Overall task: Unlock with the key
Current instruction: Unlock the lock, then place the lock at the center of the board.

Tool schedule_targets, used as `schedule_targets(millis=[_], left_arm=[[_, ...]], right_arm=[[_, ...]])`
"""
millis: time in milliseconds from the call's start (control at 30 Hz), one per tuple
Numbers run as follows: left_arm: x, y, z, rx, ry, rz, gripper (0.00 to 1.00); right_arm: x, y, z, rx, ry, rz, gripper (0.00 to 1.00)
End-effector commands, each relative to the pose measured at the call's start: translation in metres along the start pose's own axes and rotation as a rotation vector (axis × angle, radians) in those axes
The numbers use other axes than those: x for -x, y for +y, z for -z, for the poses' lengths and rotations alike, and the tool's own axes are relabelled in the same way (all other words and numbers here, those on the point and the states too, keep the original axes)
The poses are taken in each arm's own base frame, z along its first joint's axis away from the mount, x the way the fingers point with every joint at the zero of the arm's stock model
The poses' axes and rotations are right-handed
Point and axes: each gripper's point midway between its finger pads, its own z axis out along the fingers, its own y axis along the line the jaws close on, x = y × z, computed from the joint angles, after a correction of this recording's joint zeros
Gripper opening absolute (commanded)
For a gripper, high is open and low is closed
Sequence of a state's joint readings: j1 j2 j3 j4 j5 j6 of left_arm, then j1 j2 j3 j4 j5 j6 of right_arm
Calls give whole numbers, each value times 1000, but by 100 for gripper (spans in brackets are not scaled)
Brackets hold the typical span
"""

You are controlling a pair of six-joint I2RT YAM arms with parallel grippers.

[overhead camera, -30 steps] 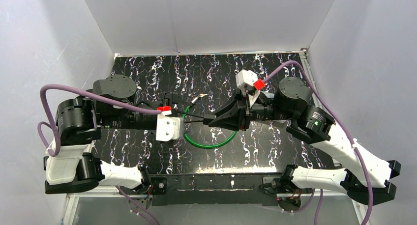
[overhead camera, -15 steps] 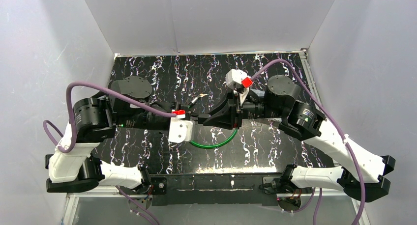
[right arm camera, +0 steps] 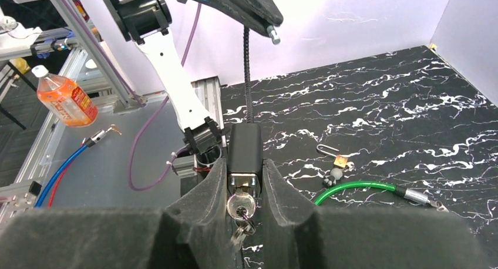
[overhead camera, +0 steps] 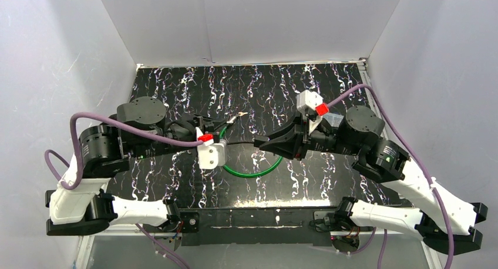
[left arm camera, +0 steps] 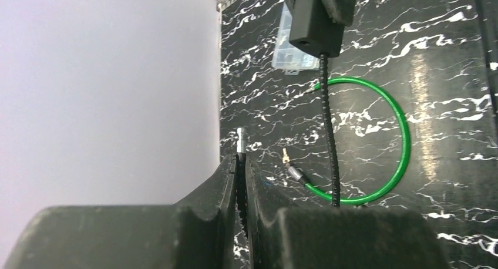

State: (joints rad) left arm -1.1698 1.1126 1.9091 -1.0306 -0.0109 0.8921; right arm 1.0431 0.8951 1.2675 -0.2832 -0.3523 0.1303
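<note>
My right gripper (right arm camera: pixel 244 181) is shut on a black lock body (right arm camera: pixel 244 148). A silver key (right arm camera: pixel 240 205) sits in its keyhole, with a ring hanging below. A black ribbed cable (right arm camera: pixel 247 75) runs from the lock to my left gripper (left arm camera: pixel 241 160). The left gripper is shut on the cable's other end, and the metal tip (left arm camera: pixel 241 134) pokes out past the fingertips, apart from the lock body (left arm camera: pixel 314 22). In the top view the cable (overhead camera: pixel 238 143) spans between the left gripper (overhead camera: pixel 218 141) and the right gripper (overhead camera: pixel 261 143) above the table's middle.
A green cable loop (overhead camera: pixel 252 174) lies on the black marbled table under both grippers, its metal end (overhead camera: pixel 238 115) pointing to the back. A small brass padlock (right arm camera: pixel 339 161) lies beside it. A clear plastic box (left arm camera: pixel 290 46) sits under the right arm. White walls enclose three sides.
The left gripper has closed on the black cable's end. The right gripper first pushed left, then drew back right with the lock, so the cable now stretches between the two.
</note>
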Motion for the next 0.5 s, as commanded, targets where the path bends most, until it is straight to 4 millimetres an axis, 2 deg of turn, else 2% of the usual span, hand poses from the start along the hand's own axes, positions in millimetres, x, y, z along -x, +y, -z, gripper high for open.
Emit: schedule_targets(millis=[0,33,67,100,133,167,200,300,400,467], left_arm=[[-10,7,3,45,50,-38,0],[-10,8,2,50,46,-37,0],[-9,11,3,66,42,-34,11],[-4,30,4,171,26,-2,67],[-3,35,4,190,26,-7,75],[-2,40,5,207,29,-13,90],[0,46,6,228,30,-11,97],[5,59,10,286,21,8,98],[9,86,20,429,10,90,98],[6,95,25,467,37,124,98]], right_arm=[[38,-2,1,-30,-124,37,1],[38,-4,0,-39,-126,39,1],[36,-6,0,-44,-122,36,1],[22,-12,-8,-60,-66,6,1],[13,-14,-11,-64,-35,-13,1],[7,-15,-13,-64,-20,-28,1],[0,-17,-15,-67,-5,-43,1],[-18,-21,-16,-84,29,-84,1],[-34,-25,-15,-114,63,-120,1],[-43,-30,-14,-141,84,-136,1]])
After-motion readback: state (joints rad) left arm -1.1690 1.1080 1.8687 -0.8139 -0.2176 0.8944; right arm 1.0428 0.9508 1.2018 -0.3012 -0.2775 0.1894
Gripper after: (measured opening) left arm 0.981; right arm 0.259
